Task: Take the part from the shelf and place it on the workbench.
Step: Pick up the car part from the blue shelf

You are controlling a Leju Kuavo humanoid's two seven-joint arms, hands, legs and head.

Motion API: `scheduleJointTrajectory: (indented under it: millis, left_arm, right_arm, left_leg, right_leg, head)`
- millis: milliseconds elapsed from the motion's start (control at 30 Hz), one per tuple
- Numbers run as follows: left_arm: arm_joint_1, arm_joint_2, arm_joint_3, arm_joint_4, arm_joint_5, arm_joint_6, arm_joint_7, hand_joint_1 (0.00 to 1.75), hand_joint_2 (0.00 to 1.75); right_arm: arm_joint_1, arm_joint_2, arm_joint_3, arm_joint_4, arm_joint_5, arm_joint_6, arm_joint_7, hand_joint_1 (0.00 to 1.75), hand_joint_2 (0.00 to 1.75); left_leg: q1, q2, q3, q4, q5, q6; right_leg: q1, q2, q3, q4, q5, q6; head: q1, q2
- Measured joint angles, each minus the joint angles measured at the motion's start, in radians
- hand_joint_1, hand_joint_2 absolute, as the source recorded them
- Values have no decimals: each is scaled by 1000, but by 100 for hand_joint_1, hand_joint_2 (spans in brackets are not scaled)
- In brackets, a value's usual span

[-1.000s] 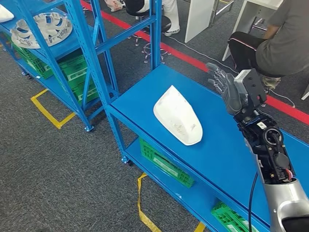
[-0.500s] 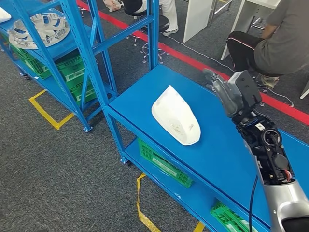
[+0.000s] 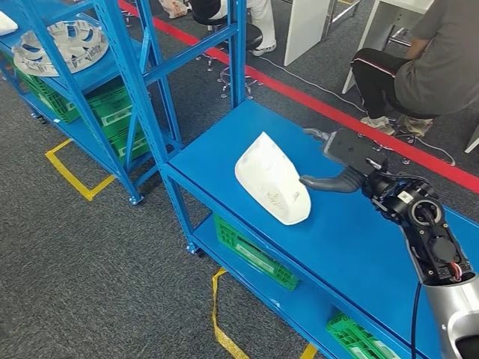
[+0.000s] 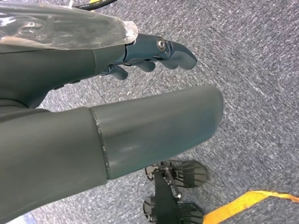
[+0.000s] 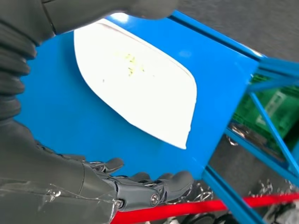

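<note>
The white, shell-shaped part (image 3: 272, 178) lies flat on the top deck of the blue shelf (image 3: 350, 239), near its left end. My right hand (image 3: 341, 158) hovers low over the deck just right of the part, open. Its thumb (image 3: 325, 183) stretches toward the part's right edge; whether it touches I cannot tell. In the right wrist view the part (image 5: 137, 79) lies between the thumb and the dark fingers (image 5: 148, 186), nothing gripped. My left hand (image 4: 105, 107) hangs over the grey carpet and holds nothing.
A blue upright post (image 3: 240, 52) stands behind the part. Green crates (image 3: 257, 254) sit on the lower deck. A second blue rack at left carries a grey wheel cover (image 3: 59, 45). A seated person (image 3: 435, 67) is beyond the red floor line (image 3: 293, 93).
My right hand has dropped from a raised pose behind the shelf and turned level with the deck, its thumb now reaching close to the part. The part has not moved.
</note>
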Motion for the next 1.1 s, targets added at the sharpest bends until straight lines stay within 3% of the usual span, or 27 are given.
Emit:
scheduleJointTrajectory:
  millis: [1100]
  left_arm:
    - [10,1,0,0,8,-3,-9,0,0]
  right_arm:
    - [-50,-175,292,-53,-58,151,127,0,175]
  left_leg:
    - [0,0,1,0,0,0]
  right_leg:
    - [0,0,0,0,0,0]
  head:
    - [-1,0]
